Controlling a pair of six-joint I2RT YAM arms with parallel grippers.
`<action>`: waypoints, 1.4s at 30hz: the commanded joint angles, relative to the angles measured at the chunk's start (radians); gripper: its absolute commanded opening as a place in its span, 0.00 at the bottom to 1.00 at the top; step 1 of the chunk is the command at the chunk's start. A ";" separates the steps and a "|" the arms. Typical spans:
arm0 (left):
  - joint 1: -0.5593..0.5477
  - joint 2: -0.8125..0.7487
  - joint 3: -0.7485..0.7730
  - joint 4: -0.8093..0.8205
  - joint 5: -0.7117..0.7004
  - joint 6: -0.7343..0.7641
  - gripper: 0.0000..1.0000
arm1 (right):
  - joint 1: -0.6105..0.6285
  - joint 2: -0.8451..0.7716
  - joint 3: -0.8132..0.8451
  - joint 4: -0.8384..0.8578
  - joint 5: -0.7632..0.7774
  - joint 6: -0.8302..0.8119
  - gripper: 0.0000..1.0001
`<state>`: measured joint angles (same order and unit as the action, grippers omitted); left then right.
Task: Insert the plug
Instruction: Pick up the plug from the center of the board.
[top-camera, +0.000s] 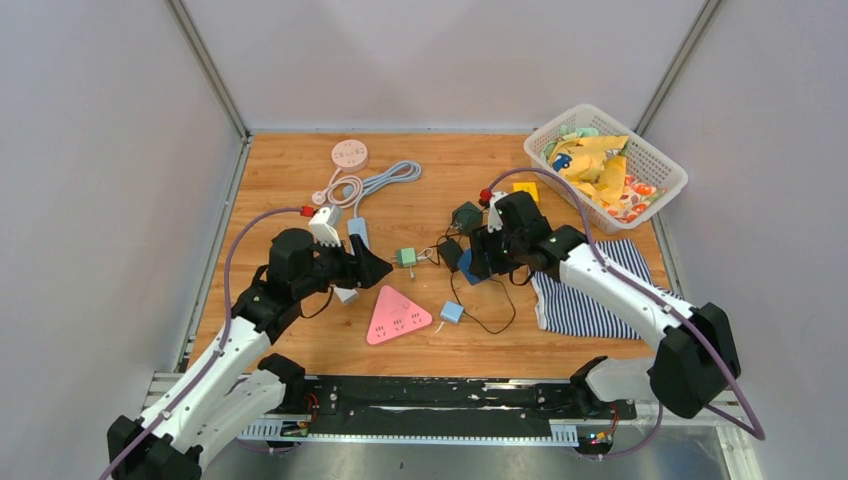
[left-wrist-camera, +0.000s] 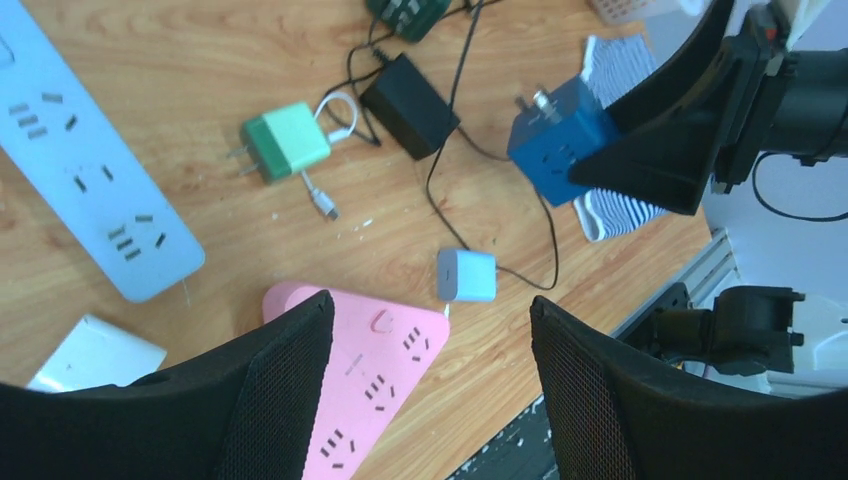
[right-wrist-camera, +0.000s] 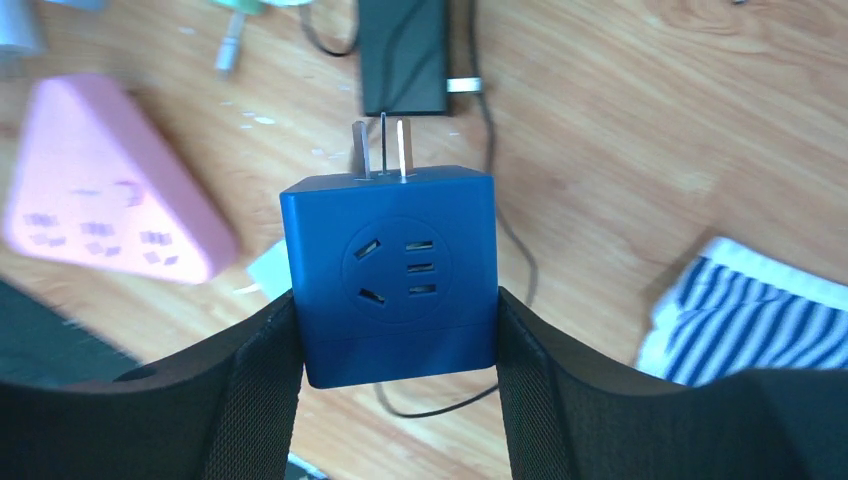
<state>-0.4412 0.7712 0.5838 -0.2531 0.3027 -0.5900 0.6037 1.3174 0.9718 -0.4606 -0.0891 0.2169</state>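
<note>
The right hand (right-wrist-camera: 395, 318) is clamped on a blue cube plug (right-wrist-camera: 390, 250), one finger on each side. The plug's metal prongs (right-wrist-camera: 380, 150) point away from the wrist. It is held over the middle of the tabletop (top-camera: 300, 170), a little toward the right edge, close to a black adapter (right-wrist-camera: 402, 55). The left hand (left-wrist-camera: 430, 310) is spread apart and holds nothing. It hovers over a pink triangular power strip (top-camera: 398, 316) lying near the middle of the near edge, with a pale blue strip (left-wrist-camera: 90, 170) just beyond, toward the far left corner.

White basket (top-camera: 640, 143), striped cloth (top-camera: 590, 305) near it, wooden table (top-camera: 450, 182)
</note>
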 joint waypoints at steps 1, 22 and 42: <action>-0.007 -0.075 -0.012 0.124 0.010 0.051 0.73 | -0.010 -0.068 0.028 -0.005 -0.222 0.119 0.35; -0.008 -0.277 -0.093 0.331 0.309 0.470 0.91 | 0.075 -0.038 -0.264 1.101 -0.638 1.095 0.32; -0.010 -0.192 -0.068 0.334 0.384 0.550 0.69 | 0.191 0.221 -0.242 1.535 -0.676 1.332 0.30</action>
<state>-0.4423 0.5728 0.4942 0.0540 0.6498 -0.0460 0.7795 1.5265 0.7097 0.9314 -0.7406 1.5150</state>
